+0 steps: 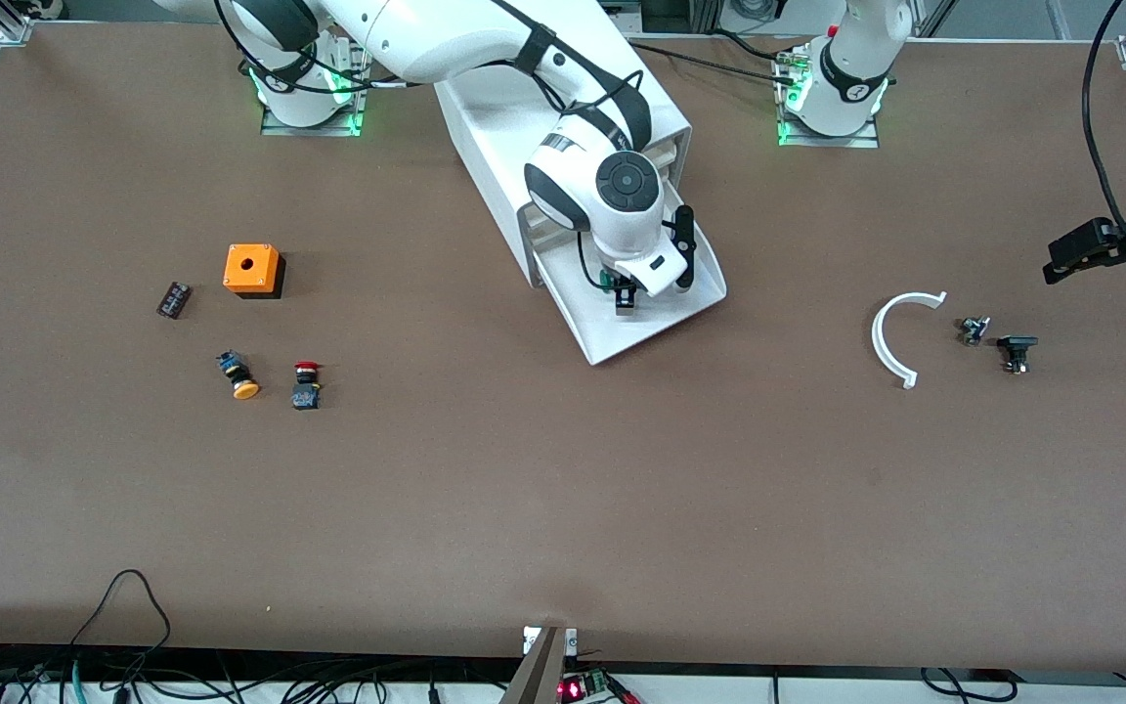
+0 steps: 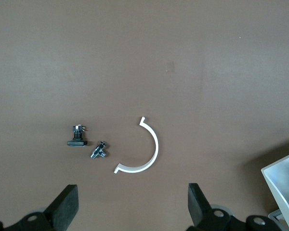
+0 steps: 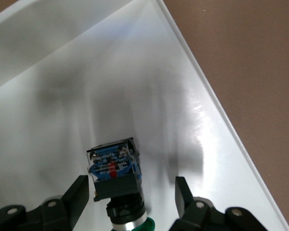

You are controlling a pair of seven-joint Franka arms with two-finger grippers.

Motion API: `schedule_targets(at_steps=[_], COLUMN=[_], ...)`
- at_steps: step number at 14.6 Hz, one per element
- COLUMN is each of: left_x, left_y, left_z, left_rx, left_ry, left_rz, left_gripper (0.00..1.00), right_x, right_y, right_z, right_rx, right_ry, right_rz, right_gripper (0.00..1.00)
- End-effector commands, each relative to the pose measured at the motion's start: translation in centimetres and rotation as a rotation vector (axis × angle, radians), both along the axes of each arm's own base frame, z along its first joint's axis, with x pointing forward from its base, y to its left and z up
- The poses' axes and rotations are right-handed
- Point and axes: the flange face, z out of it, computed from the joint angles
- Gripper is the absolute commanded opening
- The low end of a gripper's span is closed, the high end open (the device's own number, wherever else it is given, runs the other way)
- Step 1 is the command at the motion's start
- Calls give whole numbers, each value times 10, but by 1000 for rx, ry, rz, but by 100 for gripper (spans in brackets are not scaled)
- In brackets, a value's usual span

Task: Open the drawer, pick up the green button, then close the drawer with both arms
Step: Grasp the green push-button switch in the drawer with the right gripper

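The lowest drawer [image 1: 695, 293] stands pulled out of the white cabinet [image 1: 485, 127]. The green-capped button [image 1: 612, 286] lies in it. My right gripper [image 1: 627, 293] reaches down into the drawer. In the right wrist view the right gripper [image 3: 131, 185] is open, with one finger on each side of the button [image 3: 114, 166], on the drawer floor [image 3: 192, 96]. My left gripper [image 1: 1061, 259] is open and empty, up over the table at the left arm's end. In the left wrist view the left gripper [image 2: 131, 192] hangs over three parts on the table.
A white half ring [image 1: 890, 337], a small metal part [image 1: 974, 330] and a black part [image 1: 1017, 350] lie below the left gripper. Toward the right arm's end lie an orange box [image 1: 252, 269], an orange-capped button [image 1: 238, 376], a red-capped button [image 1: 307, 384] and a small black block [image 1: 173, 299].
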Motion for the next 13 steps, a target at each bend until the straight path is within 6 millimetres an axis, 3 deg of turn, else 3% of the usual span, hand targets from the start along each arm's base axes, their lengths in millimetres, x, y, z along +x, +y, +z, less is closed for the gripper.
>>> schedule_targets(at_steps=[1, 8, 13], left_x=[-2, -1, 2], left_y=[0, -6, -17], left_z=[3, 2, -1], left_rx=[24, 22, 24], left_ry=[6, 7, 6], left_rz=[5, -1, 6], left_gripper=[100, 100, 100], right_x=[-1, -3, -4], right_y=[5, 8, 11], right_z=[-5, -4, 3], right_rx=[-16, -37, -29], right_ry=[-18, -66, -74], right_rz=[30, 70, 64], right_gripper=[69, 35, 28])
